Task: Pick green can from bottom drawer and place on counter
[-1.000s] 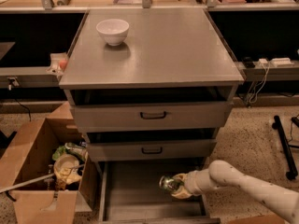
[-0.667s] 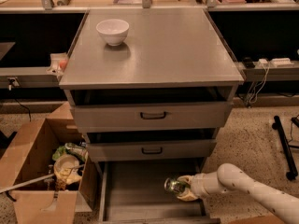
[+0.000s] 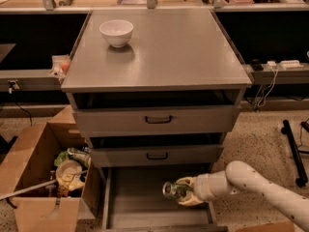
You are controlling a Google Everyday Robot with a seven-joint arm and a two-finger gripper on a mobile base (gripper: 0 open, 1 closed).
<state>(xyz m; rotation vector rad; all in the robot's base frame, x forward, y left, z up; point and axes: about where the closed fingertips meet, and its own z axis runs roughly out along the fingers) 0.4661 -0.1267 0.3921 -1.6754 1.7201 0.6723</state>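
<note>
The green can (image 3: 173, 190) lies on its side with its round silver end facing left, held just over the floor of the open bottom drawer (image 3: 140, 202). My gripper (image 3: 183, 192) reaches in from the lower right on a white arm (image 3: 251, 187) and is shut on the green can near the drawer's right wall. The counter (image 3: 164, 52) is the grey slab above the drawers.
A white bowl (image 3: 116, 32) stands at the counter's back left. Two drawers with dark handles (image 3: 158, 119) sit slightly open above the bottom drawer. A cardboard box of rubbish (image 3: 43, 182) stands at the left. A black stand (image 3: 294, 149) and cables are at the right.
The gripper and the can have moved up a little. Nothing else has moved.
</note>
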